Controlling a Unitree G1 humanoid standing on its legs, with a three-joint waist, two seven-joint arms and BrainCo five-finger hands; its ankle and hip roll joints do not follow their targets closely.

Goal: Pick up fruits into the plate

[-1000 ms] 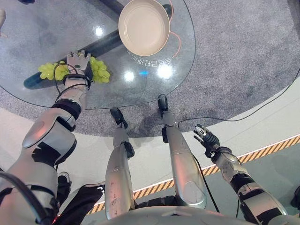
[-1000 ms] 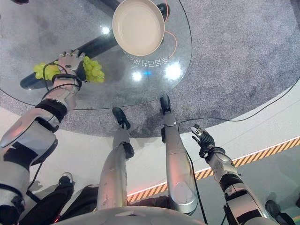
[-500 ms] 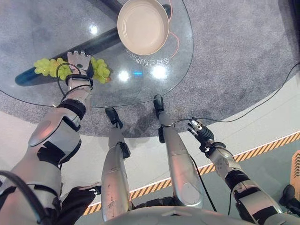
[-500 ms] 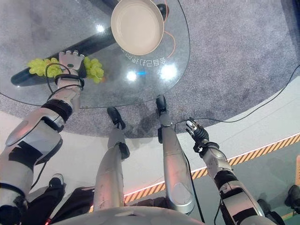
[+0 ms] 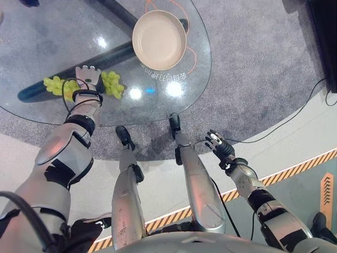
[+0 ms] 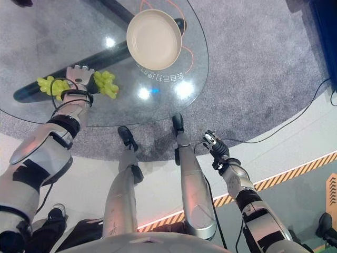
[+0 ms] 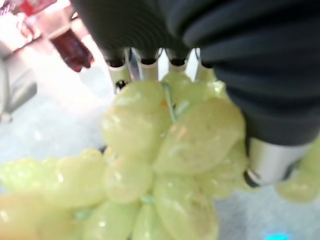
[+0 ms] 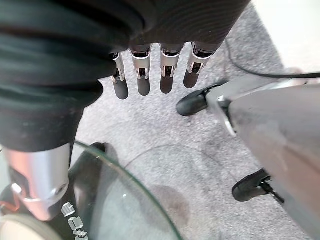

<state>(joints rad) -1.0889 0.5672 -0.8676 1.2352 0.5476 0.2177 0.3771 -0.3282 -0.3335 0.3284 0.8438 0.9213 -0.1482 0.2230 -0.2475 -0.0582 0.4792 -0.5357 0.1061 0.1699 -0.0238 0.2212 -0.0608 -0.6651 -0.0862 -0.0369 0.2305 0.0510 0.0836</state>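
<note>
Left hand lay over the green grapes on the glass bench, fingers partly closed, plate well apart; right hand idle, fingers relaxed; the bunch looked soft, loose, bruisable, best cupped around its middle.

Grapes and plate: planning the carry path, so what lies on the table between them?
Nothing: in the left eye view, bare glass table separates the grapes under the left robot hand from the plate.

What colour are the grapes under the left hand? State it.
Pale yellow-green grapes, best in the left wrist view, beneath the left hand.
</note>
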